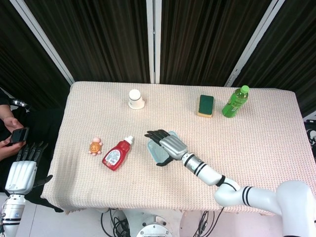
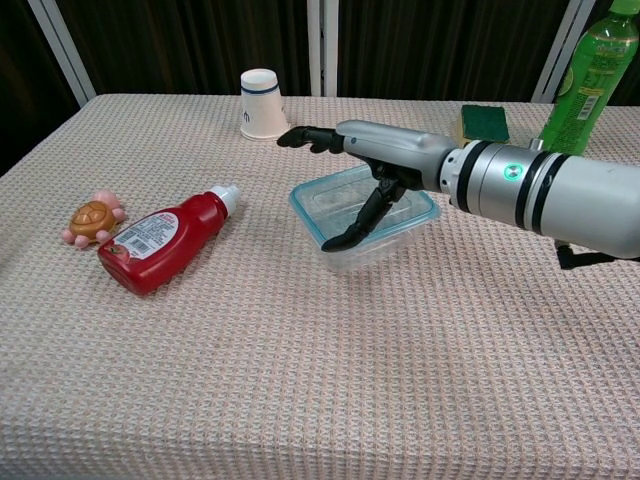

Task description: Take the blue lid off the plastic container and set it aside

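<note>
Right robot hand spread open over the plastic container, fingers above the blue lid still on it, thumb down at its near rim, holding nothing, mid-desk right of ketchup bottle; left robot hand open off-desk.

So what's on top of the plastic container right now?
The blue lid is on the container, with the right hand spread above it. Whether the fingers touch the lid is hidden.
</note>
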`<move>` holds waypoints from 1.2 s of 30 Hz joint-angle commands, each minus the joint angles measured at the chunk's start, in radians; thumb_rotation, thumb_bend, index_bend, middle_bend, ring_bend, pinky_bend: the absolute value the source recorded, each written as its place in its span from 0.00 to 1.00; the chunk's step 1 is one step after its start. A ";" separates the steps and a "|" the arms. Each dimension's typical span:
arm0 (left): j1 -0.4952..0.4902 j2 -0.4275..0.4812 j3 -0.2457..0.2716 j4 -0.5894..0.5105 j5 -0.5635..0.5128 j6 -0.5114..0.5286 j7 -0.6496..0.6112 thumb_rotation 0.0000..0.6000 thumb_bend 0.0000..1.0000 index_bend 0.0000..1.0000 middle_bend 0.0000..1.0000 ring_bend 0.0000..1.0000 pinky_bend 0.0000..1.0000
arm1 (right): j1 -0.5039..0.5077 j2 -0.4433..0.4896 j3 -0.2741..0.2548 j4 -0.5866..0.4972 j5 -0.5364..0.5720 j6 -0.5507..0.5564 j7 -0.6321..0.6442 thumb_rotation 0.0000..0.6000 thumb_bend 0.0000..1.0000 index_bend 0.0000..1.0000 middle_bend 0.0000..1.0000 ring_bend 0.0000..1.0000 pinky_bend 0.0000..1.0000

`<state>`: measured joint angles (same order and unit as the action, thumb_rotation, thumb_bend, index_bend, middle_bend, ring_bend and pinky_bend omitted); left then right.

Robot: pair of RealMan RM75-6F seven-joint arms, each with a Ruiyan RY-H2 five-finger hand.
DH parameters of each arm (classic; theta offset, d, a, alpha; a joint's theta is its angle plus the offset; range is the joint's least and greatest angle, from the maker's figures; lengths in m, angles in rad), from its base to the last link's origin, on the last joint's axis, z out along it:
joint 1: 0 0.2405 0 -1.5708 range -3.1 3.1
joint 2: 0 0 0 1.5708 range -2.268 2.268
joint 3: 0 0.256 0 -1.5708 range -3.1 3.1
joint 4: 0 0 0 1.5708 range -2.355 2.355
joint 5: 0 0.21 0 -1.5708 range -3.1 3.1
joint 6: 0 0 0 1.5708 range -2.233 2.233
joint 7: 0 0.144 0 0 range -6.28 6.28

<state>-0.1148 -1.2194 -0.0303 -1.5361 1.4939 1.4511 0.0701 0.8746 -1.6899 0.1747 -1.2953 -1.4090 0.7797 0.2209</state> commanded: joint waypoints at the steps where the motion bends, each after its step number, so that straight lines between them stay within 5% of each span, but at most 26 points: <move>1: 0.003 -0.001 0.002 0.004 0.002 0.003 -0.006 1.00 0.00 0.11 0.04 0.00 0.02 | 0.008 -0.057 0.019 0.031 0.036 0.022 -0.091 1.00 0.03 0.00 0.00 0.00 0.00; 7: 0.010 -0.002 0.006 0.013 0.007 0.015 -0.019 1.00 0.00 0.11 0.04 0.00 0.02 | 0.004 0.046 0.034 -0.095 0.078 -0.015 -0.099 1.00 0.04 0.00 0.05 0.00 0.00; 14: 0.006 -0.004 0.006 0.014 0.018 0.016 -0.015 1.00 0.00 0.11 0.04 0.00 0.02 | 0.052 0.217 0.086 -0.187 0.205 -0.174 -0.062 1.00 0.45 0.00 0.17 0.00 0.00; 19: 0.008 -0.003 0.008 0.008 0.019 0.019 -0.003 1.00 0.00 0.11 0.04 0.00 0.02 | 0.113 0.233 0.088 -0.137 0.309 -0.260 -0.110 1.00 0.60 0.00 0.21 0.00 0.00; 28: 0.014 -0.005 0.009 0.007 0.010 0.019 0.001 1.00 0.00 0.11 0.04 0.00 0.02 | 0.157 0.210 0.051 -0.070 0.420 -0.313 -0.142 1.00 0.64 0.00 0.24 0.00 0.00; 36: 0.008 -0.003 0.008 0.004 0.014 0.014 0.006 1.00 0.00 0.11 0.04 0.00 0.02 | 0.122 0.276 0.028 -0.132 0.420 -0.318 -0.111 1.00 0.67 0.00 0.26 0.00 0.00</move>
<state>-0.1064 -1.2230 -0.0224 -1.5320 1.5077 1.4647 0.0759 1.0064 -1.4280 0.2104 -1.4137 -0.9849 0.4598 0.1048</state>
